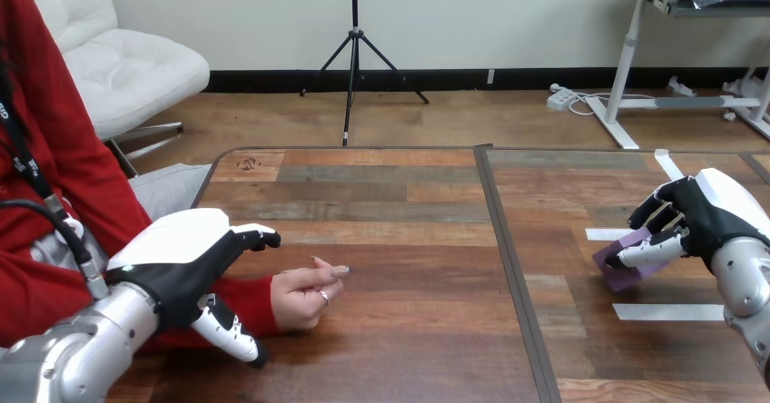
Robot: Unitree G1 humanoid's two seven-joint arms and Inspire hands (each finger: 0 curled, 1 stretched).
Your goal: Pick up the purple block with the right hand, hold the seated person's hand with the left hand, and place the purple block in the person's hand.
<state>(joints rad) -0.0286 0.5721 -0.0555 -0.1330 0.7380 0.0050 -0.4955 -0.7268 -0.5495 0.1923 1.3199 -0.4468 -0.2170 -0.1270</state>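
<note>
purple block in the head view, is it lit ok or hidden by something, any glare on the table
Head view: the purple block is evenly lit, though the right hand's fingers curl over its upper part and hide it; head view, the table shows no strong glare; head view, the left hand has the brightest white shell.

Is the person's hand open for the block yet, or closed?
Closed, loosely: the person's hand rests on the table with fingers curled under, one finger sticking out.

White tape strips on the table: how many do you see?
3 tape strips: one beyond the right hand, one just left of the purple block, one nearer than the block. The hand may hide more.
</note>
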